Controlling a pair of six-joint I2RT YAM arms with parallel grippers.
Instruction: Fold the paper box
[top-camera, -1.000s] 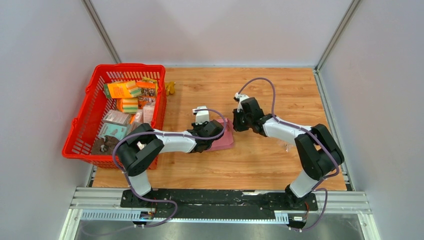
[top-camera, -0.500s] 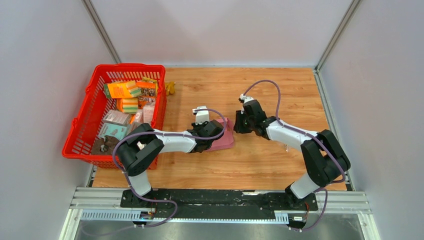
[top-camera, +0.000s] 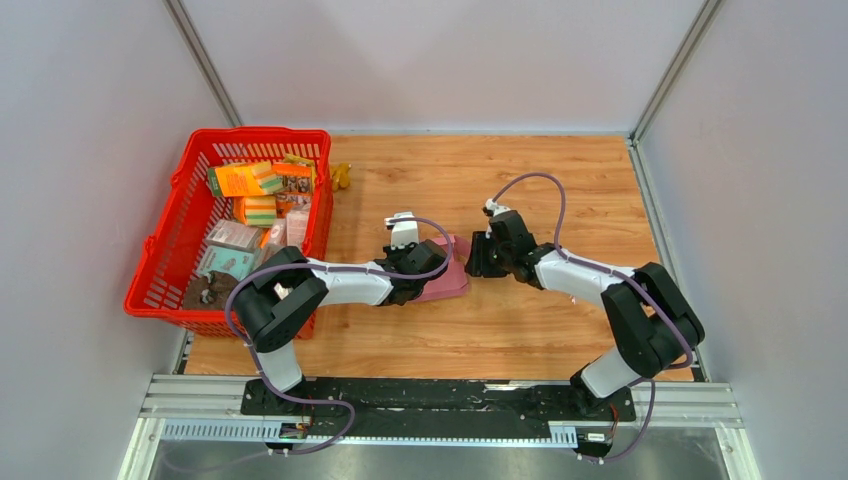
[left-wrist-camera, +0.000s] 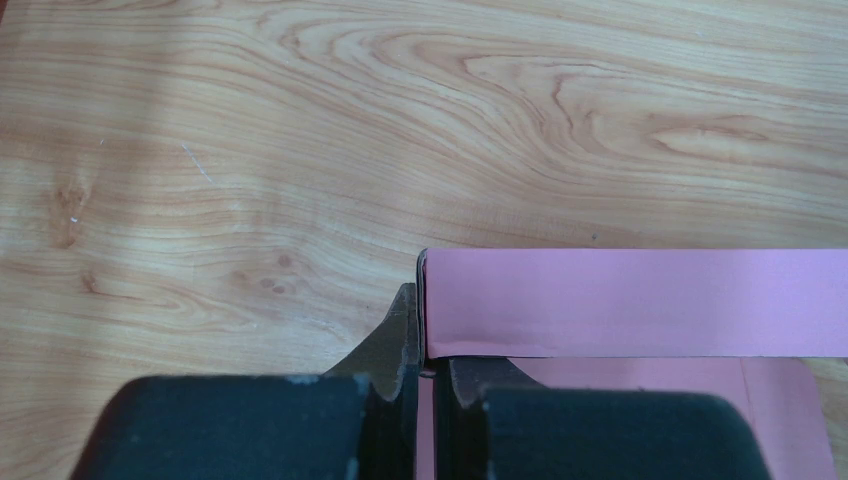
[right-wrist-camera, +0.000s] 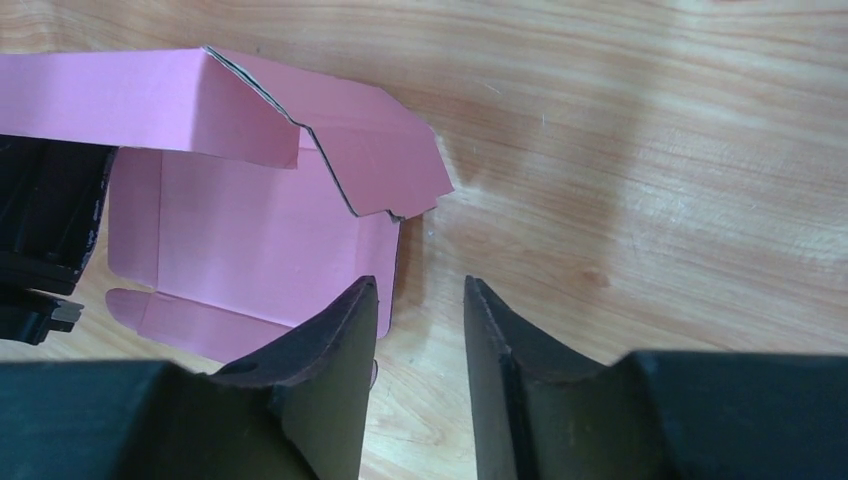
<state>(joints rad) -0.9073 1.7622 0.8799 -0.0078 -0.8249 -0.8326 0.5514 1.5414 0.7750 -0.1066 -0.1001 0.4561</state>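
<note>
The pink paper box (top-camera: 447, 272) lies partly folded on the wooden table, between the two grippers. In the right wrist view the box (right-wrist-camera: 240, 230) shows a flat base, one raised side wall and a loose angled flap. My left gripper (top-camera: 418, 268) is shut on the left edge of the box (left-wrist-camera: 640, 300), pinching its wall between the fingers (left-wrist-camera: 405, 330). My right gripper (top-camera: 474, 258) is open and empty, low over the table just right of the box, its left finger (right-wrist-camera: 335, 345) over the box's edge.
A red plastic basket (top-camera: 160, 260) with several printed orange and grey packages stands at the left of the table. A small yellow object (top-camera: 341, 176) lies beside the basket's far corner. Grey walls close in the table on three sides.
My right gripper has come down and toward the near side, closing in on the box's right edge. The left gripper and the box have stayed put.
</note>
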